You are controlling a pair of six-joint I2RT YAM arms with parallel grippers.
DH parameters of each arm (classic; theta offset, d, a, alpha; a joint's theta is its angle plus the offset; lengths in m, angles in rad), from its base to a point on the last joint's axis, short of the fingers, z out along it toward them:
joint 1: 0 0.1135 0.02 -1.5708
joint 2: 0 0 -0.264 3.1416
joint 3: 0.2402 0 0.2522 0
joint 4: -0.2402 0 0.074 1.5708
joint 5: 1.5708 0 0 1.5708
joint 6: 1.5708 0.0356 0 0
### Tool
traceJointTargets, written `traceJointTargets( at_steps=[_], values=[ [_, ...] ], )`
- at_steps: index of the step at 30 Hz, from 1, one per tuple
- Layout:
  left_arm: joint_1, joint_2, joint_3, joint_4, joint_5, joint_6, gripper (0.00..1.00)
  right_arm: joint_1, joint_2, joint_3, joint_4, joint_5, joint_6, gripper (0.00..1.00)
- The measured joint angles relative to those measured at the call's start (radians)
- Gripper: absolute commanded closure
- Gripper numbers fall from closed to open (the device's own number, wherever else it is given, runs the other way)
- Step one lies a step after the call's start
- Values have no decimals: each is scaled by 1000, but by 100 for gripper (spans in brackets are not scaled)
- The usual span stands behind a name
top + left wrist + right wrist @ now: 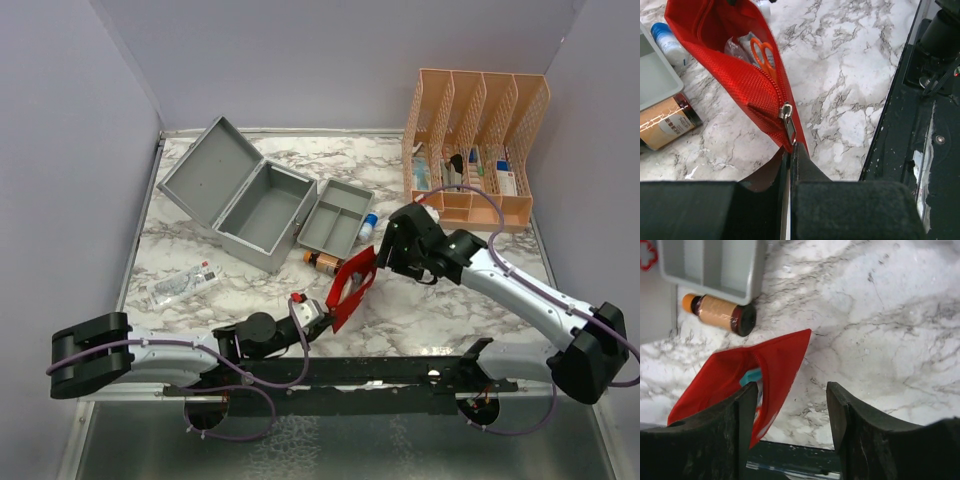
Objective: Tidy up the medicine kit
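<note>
The medicine kit (245,195) is a grey metal box that sits on the table (440,300), back toward the far left corner. Its lid is open and leans back. Its grey tray (335,217) is out of the box and lies on the table just beside it, on the side nearer the middle. A brown bottle (322,262) with an orange cap lies on its side, touching or almost touching the near edge of the tray. A small blue and white bottle (368,226) lies by the tray's other side. A red pouch (350,285) is held up in the air, near the middle of the table's near edge. The left jaws are shut tight on the low end of the red pouch, right by the zipper pull (788,120). The pouch is unzipped (orange scissors (765,52) peek out from inside). The right jaws are wide open over the high end of the pouch and hold nothing. The red cloth is close by one of their sides, and I cannot tell if it touches. A peach rack (475,140) stands in the far right corner. A clear packet (183,284) lies near the left edge.
</note>
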Motion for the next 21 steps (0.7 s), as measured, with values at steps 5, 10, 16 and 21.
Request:
traceJointTargets(
  at_steps=[5,10,16,21],
  values=[
    [3,-54,60,-132,0,-13,100,0,-82,13,71,-75,-269,44],
    [21,-50,137,-244,11,-31,100,0,-233,-2,191,-200,-488,49],
    [42,-9,210,-338,47,-47,100,0,-305,-58,310,-453,-673,62],
    [71,20,267,-385,84,-68,100,0,-356,-200,350,-650,-733,63]
  ],
)
